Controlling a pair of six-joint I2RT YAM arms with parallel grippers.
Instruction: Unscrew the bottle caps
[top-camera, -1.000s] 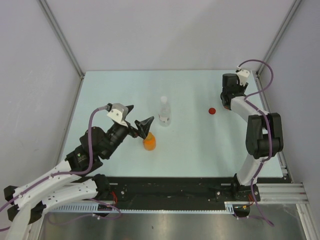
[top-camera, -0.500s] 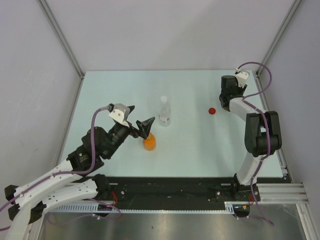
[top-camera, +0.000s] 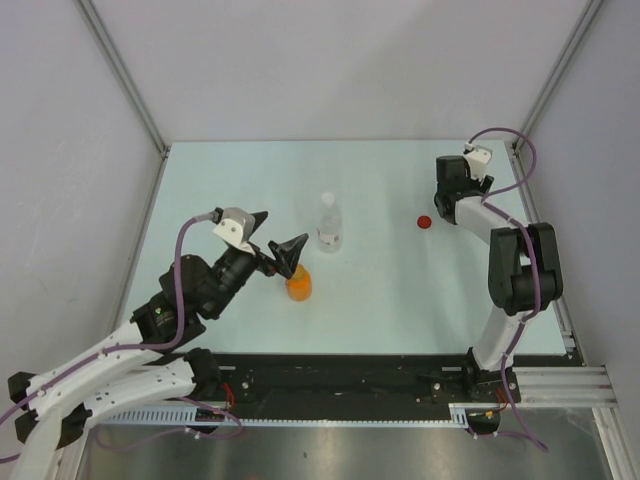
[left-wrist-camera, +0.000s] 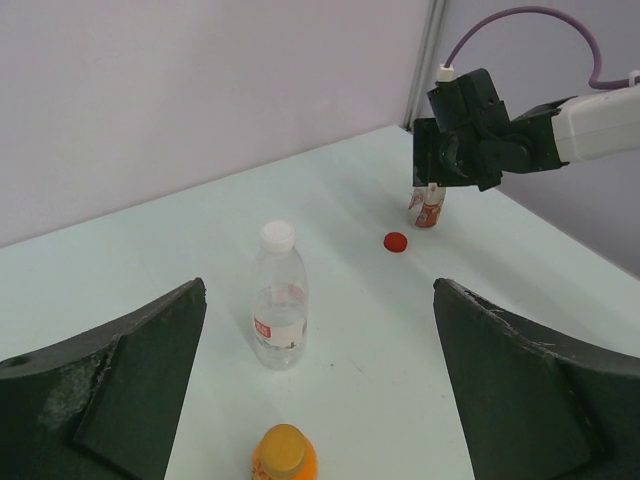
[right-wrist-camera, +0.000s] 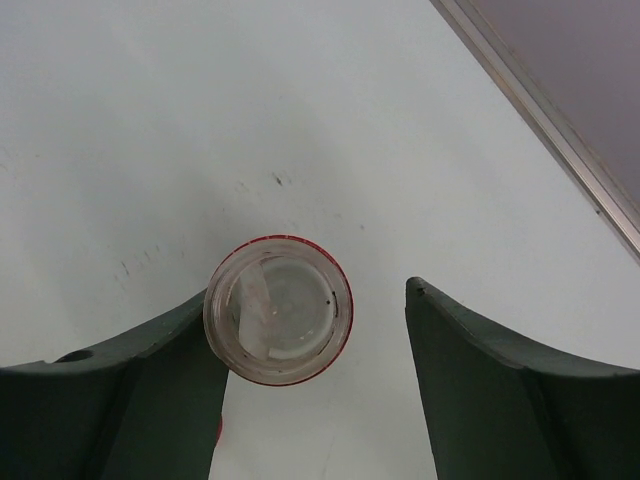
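Note:
A clear bottle (right-wrist-camera: 278, 310) with a red neck ring stands uncapped at the far right, its open mouth facing up. My right gripper (right-wrist-camera: 310, 295) hangs over it, open; the bottle sits close to the left finger with a wide gap to the right finger. The red cap (top-camera: 424, 222) lies on the table a little to its left. A clear bottle (top-camera: 329, 225) with a pale label stands mid-table with its white cap (left-wrist-camera: 277, 235) on. The squat orange bottle (top-camera: 298, 285) wears its orange cap (left-wrist-camera: 283, 447). My left gripper (top-camera: 277, 230) hovers wide open high above the table, holding nothing.
Grey walls with metal corner posts (top-camera: 125, 85) close in the pale table (top-camera: 380, 290) on three sides. The right arm's elbow (top-camera: 522, 270) stands near the table's right edge. A black rail (top-camera: 340, 385) runs along the near edge.
My right gripper's jaws have spread apart off the red-ringed bottle, and that wrist has shifted slightly left and down. The left arm and the other bottles have not moved.

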